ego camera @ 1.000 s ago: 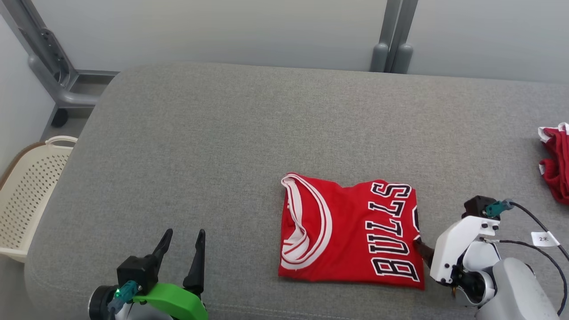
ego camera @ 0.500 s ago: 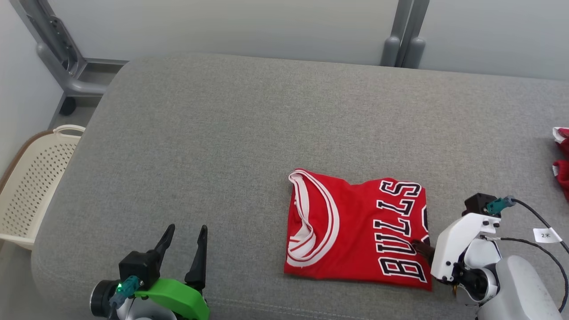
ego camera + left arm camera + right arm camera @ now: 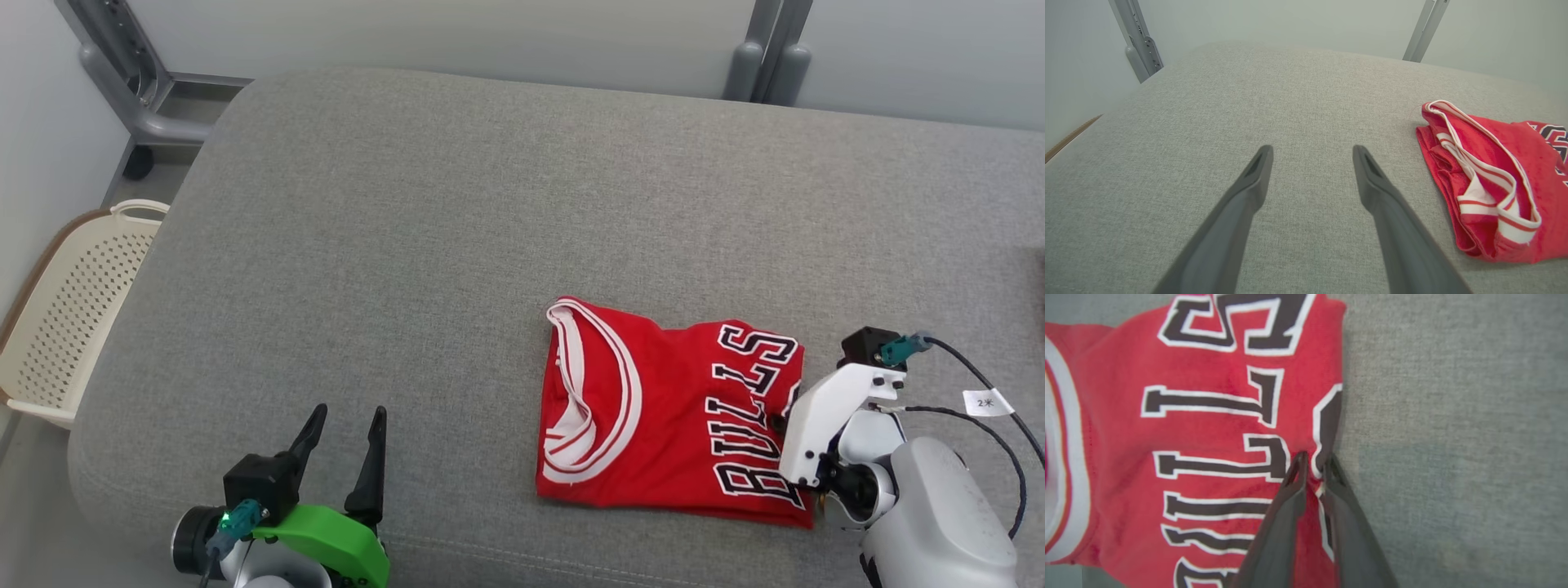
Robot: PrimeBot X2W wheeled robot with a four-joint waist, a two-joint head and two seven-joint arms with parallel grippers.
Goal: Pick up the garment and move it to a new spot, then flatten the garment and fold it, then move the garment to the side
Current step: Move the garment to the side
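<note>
At five o'clock on the grey cushion point(image 3: 408, 204) the folded jersey point(image 3: 653, 408) is lying; my right fingers point(image 3: 1290, 490) are pinching its three o'clock edge, my left fingers point(image 3: 369, 465) are hanging spread at seven. If I am gripping only the top layer, dragging is risking to unfold it.

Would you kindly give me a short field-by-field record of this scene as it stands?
garment: red folded jersey with black BULLS lettering, lying on grey fabric surface
right pincer: shut on the jersey's right edge
left pincer: open, empty, apart from the jersey
aside: cream perforated plastic basket beyond the surface's left edge
</note>
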